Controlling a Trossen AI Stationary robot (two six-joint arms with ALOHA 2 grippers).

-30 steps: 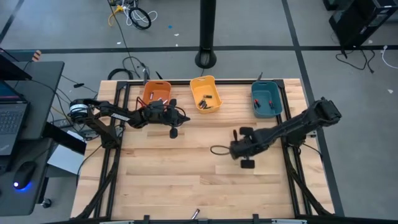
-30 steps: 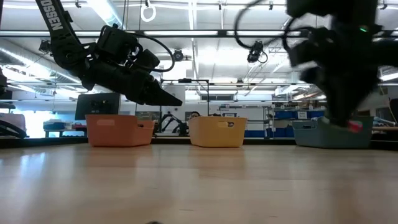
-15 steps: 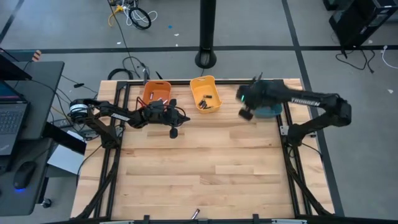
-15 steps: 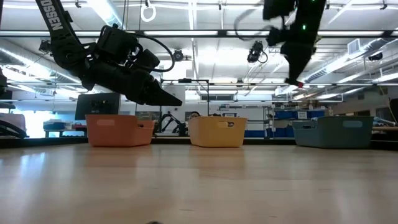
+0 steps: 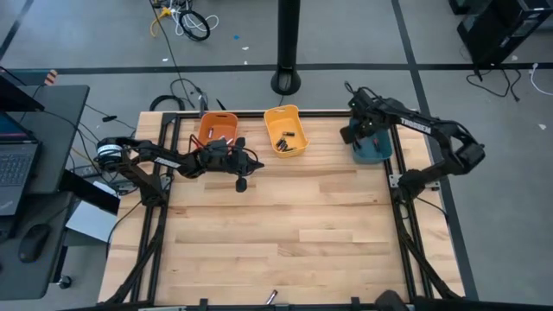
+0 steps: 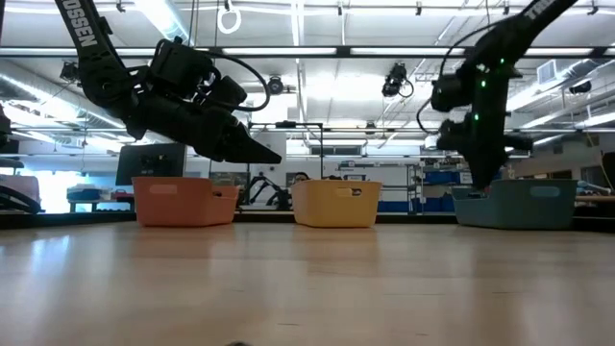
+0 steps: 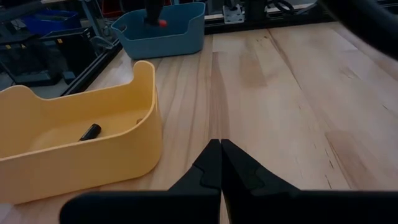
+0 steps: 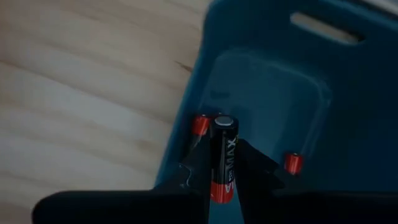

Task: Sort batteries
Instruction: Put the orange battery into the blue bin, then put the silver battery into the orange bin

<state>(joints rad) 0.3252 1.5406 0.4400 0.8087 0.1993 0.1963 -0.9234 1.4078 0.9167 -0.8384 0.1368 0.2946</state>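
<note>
Swung over the teal bin [image 5: 373, 149], right claw [image 8: 219, 163] grips "MAX" battery [image 8: 222, 158].

Top cam looks straight down on my whole table [image 5: 276, 225]. Low cam sits at table level, facing the bins and room. Left wrist cam faces yellow bin [image 7: 74, 146], close; right wrist cam hangs tight over teal bin [image 8: 280, 93], also seen far off by left cam.

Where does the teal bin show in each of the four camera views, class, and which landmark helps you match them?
High view: teal bin at the table's far right edge, partly under the right gripper.
Low view: at far right, gripper reaching down into it.
Left wrist view: at the table's far end.
Right wrist view: fills the middle and right, below the held battery.
Shared landmark: the right gripper over it.
</note>
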